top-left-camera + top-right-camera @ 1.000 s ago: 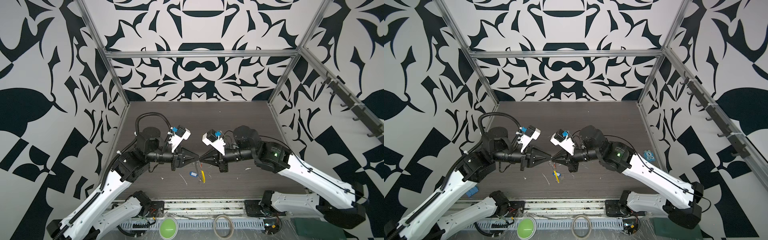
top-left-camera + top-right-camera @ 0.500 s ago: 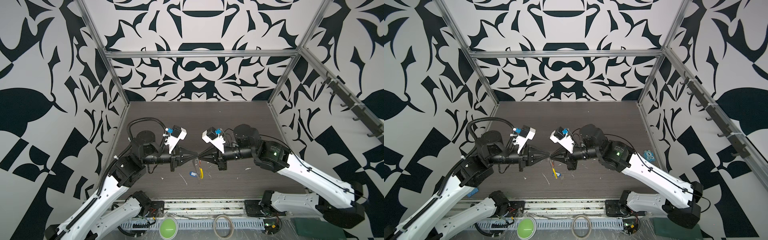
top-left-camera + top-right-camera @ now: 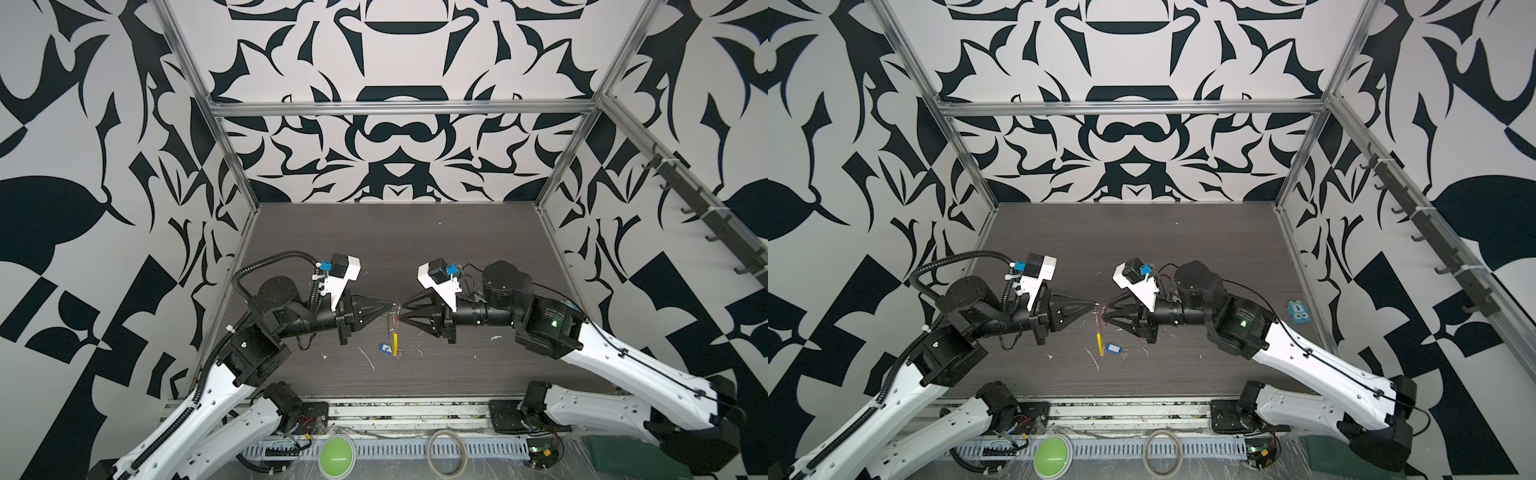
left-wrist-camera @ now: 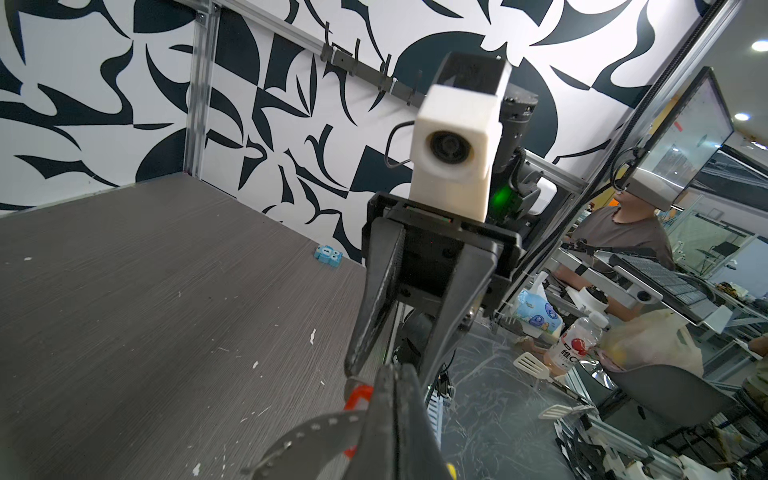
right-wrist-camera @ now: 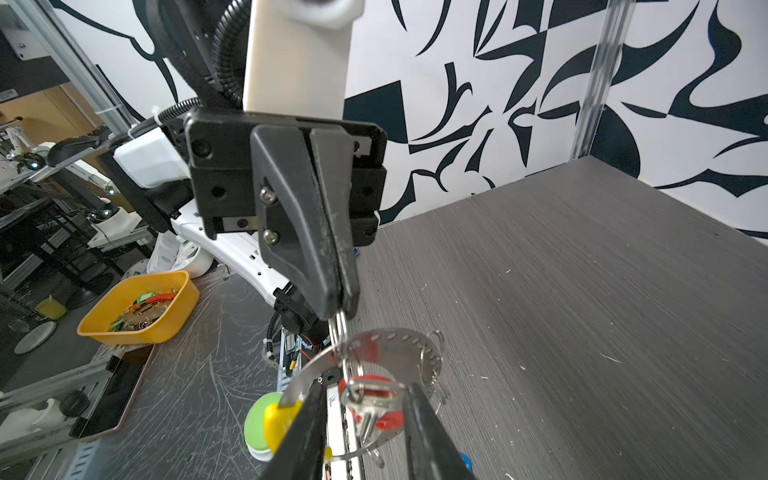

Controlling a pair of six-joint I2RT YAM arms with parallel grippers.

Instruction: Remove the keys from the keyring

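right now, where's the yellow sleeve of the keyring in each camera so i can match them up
Top view: yellow sleeve hangs below the left gripper tip, by the blue tag.
Top view: same, sleeve by the blue tag.
Left wrist: only a yellow sliver beside the gripper's own fingers, likely it.
Right wrist: sleeve in front of the green button.
Shared landmark: left gripper, shut on a silver ring, in all four.

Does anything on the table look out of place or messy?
Yes. Small white scraps lie scattered over the dark table around the blue tag; they look like litter. A light-blue block sits alone near the right wall, apart from the work. Nothing looks broken.
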